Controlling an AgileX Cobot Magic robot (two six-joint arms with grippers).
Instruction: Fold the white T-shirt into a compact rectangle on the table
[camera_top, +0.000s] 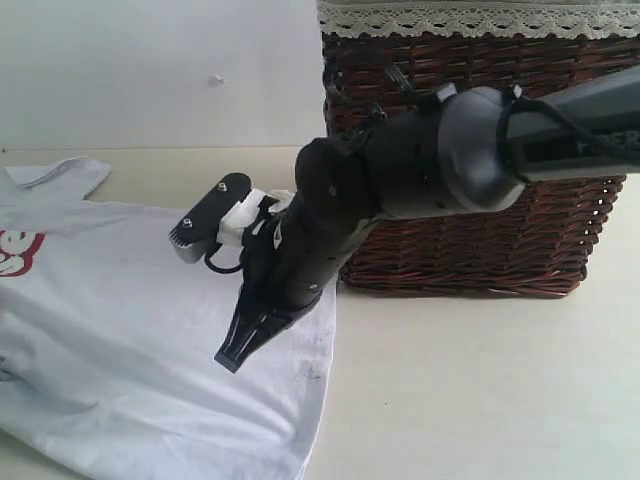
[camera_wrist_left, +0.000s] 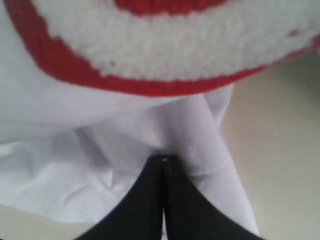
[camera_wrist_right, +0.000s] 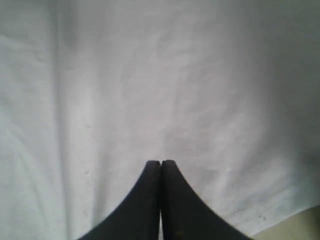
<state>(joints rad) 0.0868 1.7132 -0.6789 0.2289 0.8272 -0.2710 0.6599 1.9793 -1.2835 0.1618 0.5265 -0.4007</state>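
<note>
The white T-shirt (camera_top: 130, 330) lies spread over the left part of the table (camera_top: 480, 390), its red fuzzy letters (camera_top: 18, 252) at the view's left edge. My right gripper (camera_top: 228, 360) reaches across and points down at the shirt near its right hem. In the right wrist view it (camera_wrist_right: 160, 162) is shut, with flat white cloth (camera_wrist_right: 150, 75) beyond the tips and nothing between them. In the left wrist view my left gripper (camera_wrist_left: 163, 159) is shut on a bunched fold of the shirt (camera_wrist_left: 75, 185), just below a red-edged letter (camera_wrist_left: 165, 87). The exterior view does not show the left gripper.
A dark brown wicker basket (camera_top: 480, 240) with cream lace trim (camera_top: 480, 18) stands at the back right, behind my right arm. A plain white wall (camera_top: 150, 70) rises behind the table. Bare tabletop (camera_wrist_left: 285, 150) shows beside the shirt, and a sliver (camera_wrist_right: 307, 222) past its hem.
</note>
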